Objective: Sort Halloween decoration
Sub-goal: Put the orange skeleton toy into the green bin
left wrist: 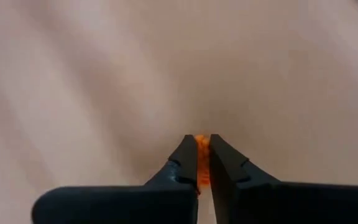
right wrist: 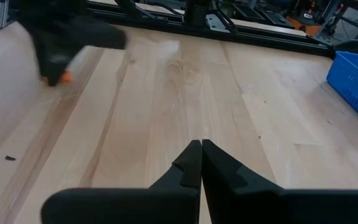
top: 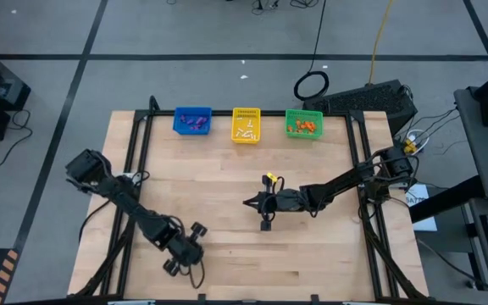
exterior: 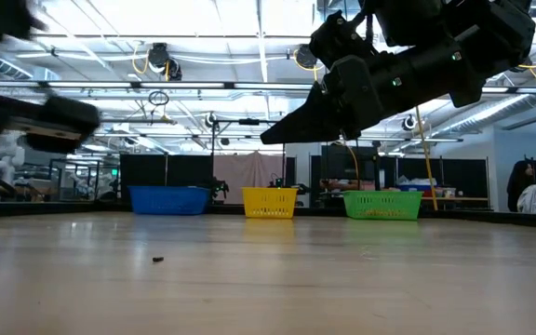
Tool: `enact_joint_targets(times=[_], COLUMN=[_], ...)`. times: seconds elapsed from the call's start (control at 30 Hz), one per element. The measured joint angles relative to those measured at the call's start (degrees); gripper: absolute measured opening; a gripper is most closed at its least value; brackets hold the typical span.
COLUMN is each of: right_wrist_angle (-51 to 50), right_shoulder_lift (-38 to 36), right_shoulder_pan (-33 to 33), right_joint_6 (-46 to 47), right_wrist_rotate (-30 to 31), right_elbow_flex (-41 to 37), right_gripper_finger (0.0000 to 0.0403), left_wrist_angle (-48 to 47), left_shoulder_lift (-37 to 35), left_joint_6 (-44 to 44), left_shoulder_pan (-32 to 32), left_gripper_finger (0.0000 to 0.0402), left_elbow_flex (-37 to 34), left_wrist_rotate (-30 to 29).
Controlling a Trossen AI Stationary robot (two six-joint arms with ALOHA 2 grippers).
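1. Table [top: 227,195]: bare wood across most of its top. Three baskets sit in a row along the far edge: blue basket [top: 192,120], yellow basket [top: 246,124], green basket [top: 303,124].
2. Right gripper [top: 251,202] hangs over mid-table, off the surface. Its fingers are pressed together with nothing between them. Waiting, by the look of it.
3. Left gripper [left wrist: 203,149] is at the near-left part of the table, clenched on a small orange trinket [left wrist: 202,163] pinched between its fingertips. The right wrist view shows the same orange speck at that gripper's tip, low above the wood.
4. Baskets already hold sorted pieces: purple in the blue one, pale in the yellow, orange trinkets in the green.
5. One tiny dark speck [exterior: 157,260] lies on the wood; what it is cannot be told.
6. Step in hand, as I judge it: carrying a grasped orange piece. The next move likely calls for a handover to the right gripper over mid-table, keeping the pinch firm until that gripper has hold of it.
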Motion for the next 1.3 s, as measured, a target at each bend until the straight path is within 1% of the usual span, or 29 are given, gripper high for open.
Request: enact_joint_targets(times=[0.07,0.17,0.23,0.3,0.47,0.57,0.6,0.7,0.8,0.9,1.0,1.17,1.3], right_wrist_angle=[-0.08,-0.42,-0.65,-1.4,-2.22,-0.97,-0.44,1.19,4.07,6.07,3.86,-4.54,-6.88], right_shoulder_lift=[0.0,0.0,0.0,0.0,0.02,0.02,0.02,0.02,0.02,0.02,0.02,0.02,0.02], right_shoulder_pan=[0.01,0.26,0.7,1.31,3.13,3.78,3.86,3.92,4.12,4.54,4.67,5.07,5.65], right_joint_6=[-0.05,-0.13,-0.36,-0.47,1.13,4.74,6.53,10.89,11.92,11.28,9.63,6.48,5.87], right_wrist_rotate=[0.0,0.0,0.02,0.0,0.13,-0.26,-1.28,-6.59,-11.77,-13.82,-13.94,-13.68,-13.68], right_elbow_flex=[0.0,0.0,0.01,0.0,0.0,0.0,0.02,0.04,0.31,2.11,5.89,12.58,15.05], right_gripper_finger=[0.0,0.0,0.0,0.0,0.0,0.0,0.0,0.0001,0.0015,0.0044,0.0082,0.0139,0.0165], left_wrist_angle=[-0.86,0.95,4.92,11.44,33.1,49.73,55.08,70.32,82.23,86.08,86.84,88.43,89.38], left_shoulder_lift=[-1.18,-3.16,-4.19,-5.0,-6.59,-6.57,-6.62,-6.64,-6.65,-6.66,-6.66,-6.68,-6.68], left_joint_6=[-1.04,-3.18,-5.56,-8.42,-15.19,-15.63,-14.91,-10.42,-5.73,-4.74,-4.15,-1.77,-1.63], left_shoulder_pan=[1.69,3.85,5.06,5.86,6.4,6.6,6.65,7.4,8.92,11.25,13.18,14.77,15.19], left_gripper_finger=[0.001,0.0008,0.0008,0.0007,0.0006,0.0005,0.0005,0.0005,0.0005,0.0005,0.0005,0.0005,0.0005], left_elbow_flex=[-0.15,-0.4,-1.93,-4.63,-14.09,-19.46,-20.95,-24.91,-26.94,-27.15,-26.15,-25.5,-25.5], left_wrist_rotate=[-1.89,-4.24,-5.23,-6.85,-13.96,-17.21,-17.87,-17.54,-13.51,-7.82,-4.34,-2.4,-2.4])
